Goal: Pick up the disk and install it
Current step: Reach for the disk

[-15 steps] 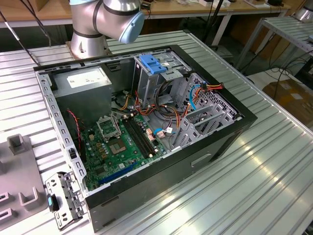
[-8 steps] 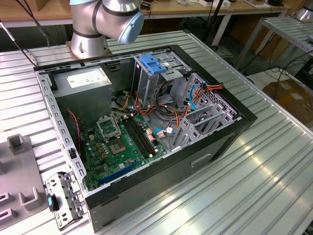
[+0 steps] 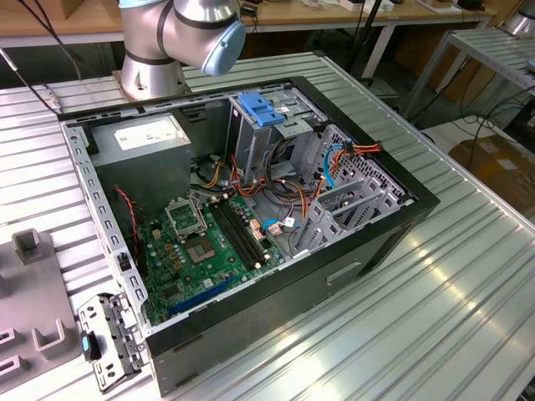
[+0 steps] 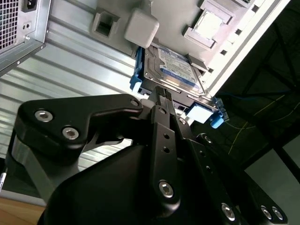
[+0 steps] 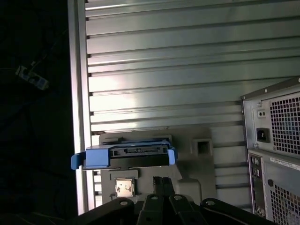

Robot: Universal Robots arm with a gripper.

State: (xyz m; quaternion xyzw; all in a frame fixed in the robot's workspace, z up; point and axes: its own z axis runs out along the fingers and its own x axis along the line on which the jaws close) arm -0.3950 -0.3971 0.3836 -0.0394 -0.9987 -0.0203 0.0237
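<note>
The disk [image 4: 176, 70], a silver drive with a white and blue label and blue side rails, lies flat on a grey fixture plate [image 4: 140, 28]. In the first wrist view the disk [image 5: 125, 157] shows edge-on, blue rails at both ends. My gripper [image 4: 161, 93] hovers just short of the disk's near edge with its two black fingers pressed together and nothing between them. The same gripper [image 5: 162, 180] sits slightly to one side of the disk's middle. The open computer case [image 3: 251, 209] lies on the ribbed metal table.
A blue bracket [image 3: 261, 109] tops the metal drive cage inside the case. The case's rear panel [image 5: 276, 140] stands close beside the fixture plate. A small square chip [image 5: 125, 187] rests in the plate. The table edge [image 5: 77, 117] drops off near the disk.
</note>
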